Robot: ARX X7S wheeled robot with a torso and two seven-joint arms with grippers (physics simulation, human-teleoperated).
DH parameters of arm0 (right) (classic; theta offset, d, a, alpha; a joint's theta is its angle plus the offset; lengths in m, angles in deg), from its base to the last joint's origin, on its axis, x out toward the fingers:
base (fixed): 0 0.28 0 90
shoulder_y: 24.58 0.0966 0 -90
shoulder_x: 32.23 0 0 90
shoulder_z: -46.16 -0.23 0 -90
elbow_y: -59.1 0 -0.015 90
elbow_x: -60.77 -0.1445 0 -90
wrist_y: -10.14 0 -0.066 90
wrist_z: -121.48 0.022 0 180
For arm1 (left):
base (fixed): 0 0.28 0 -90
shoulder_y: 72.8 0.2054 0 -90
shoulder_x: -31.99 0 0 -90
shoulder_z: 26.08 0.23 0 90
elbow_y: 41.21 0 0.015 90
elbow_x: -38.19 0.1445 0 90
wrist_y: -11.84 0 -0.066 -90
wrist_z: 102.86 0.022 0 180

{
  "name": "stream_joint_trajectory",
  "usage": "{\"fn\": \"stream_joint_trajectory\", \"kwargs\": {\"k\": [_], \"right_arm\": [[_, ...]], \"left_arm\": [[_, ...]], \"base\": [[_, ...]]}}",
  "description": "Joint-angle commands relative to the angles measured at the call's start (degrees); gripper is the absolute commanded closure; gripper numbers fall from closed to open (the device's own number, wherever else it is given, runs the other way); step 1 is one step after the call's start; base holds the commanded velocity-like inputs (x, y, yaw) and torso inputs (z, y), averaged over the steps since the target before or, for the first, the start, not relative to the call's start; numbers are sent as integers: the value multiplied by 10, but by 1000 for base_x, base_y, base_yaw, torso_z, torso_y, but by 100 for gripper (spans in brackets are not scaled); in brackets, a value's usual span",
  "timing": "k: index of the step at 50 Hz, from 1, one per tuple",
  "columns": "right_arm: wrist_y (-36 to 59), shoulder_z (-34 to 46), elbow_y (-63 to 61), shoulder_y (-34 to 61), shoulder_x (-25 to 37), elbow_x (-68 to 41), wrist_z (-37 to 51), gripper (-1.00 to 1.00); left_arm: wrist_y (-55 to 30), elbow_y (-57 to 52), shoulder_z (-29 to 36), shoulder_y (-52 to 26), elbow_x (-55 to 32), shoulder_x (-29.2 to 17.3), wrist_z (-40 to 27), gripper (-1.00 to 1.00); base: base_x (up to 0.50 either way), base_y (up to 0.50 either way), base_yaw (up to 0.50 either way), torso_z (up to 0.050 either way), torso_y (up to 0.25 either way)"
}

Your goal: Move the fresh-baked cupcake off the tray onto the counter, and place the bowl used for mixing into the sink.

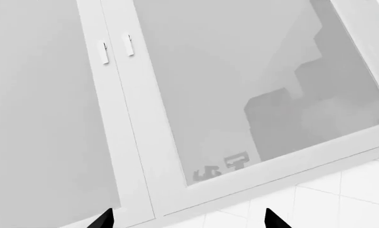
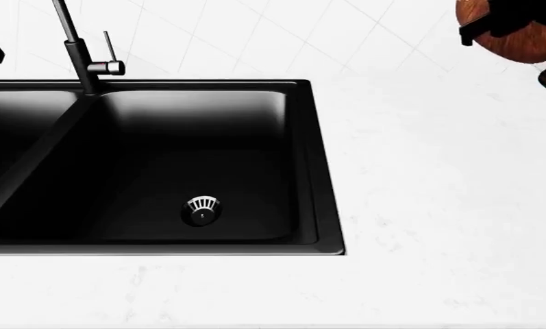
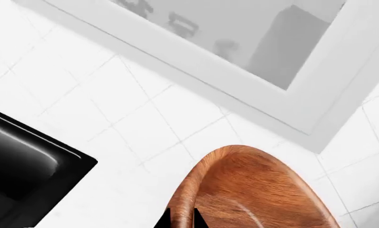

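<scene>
Matte black, the sink (image 2: 163,171) fills the head view, empty. The reddish-brown wooden bowl (image 3: 253,190), rigid, light and smooth-walled, hangs over the counter (image 2: 437,205), well right of the basin. The right gripper (image 3: 179,219) pinches its rim. The left gripper (image 1: 186,221) is spread, empty.

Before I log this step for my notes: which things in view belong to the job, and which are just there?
Job: bowl, pinched at its rim by the right gripper; sink; counter.

Just there: tap, drain, wall cabinets, wall tiles. No cupcake or tray in view.
</scene>
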Motion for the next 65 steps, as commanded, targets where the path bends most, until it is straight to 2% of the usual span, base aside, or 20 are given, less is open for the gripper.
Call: {"fn": "stream_joint_trajectory", "kwargs": {"k": [1, 19, 36, 44, 59, 65], "right_arm": [[-20, 15, 15, 26, -57, 9, -42, 100], [-65, 67, 42, 29, -168, 17, -116, 100], [-107, 81, 118, 22, -277, 20, -141, 100], [-120, 87, 115, 3, -314, 12, -147, 100], [-172, 103, 193, -49, -414, 15, -145, 100], [-181, 170, 219, -56, -435, -4, -153, 100]], "left_arm": [[3, -1, -7, 2, -5, -7, 0, -100], [28, -7, -38, 34, -17, -39, 0, -100], [56, -9, -71, 74, -23, -69, 3, -100], [61, -11, -83, 86, -23, -76, 6, -100], [77, -14, -114, 120, -33, -95, 6, -100], [86, -15, -136, 145, -36, -103, 5, -100]], "base": [[0, 0, 0, 0, 0], [0, 0, 0, 0, 0], [0, 0, 0, 0, 1], [0, 0, 0, 0, 0], [0, 0, 0, 0, 1], [0, 0, 0, 0, 0]]}}
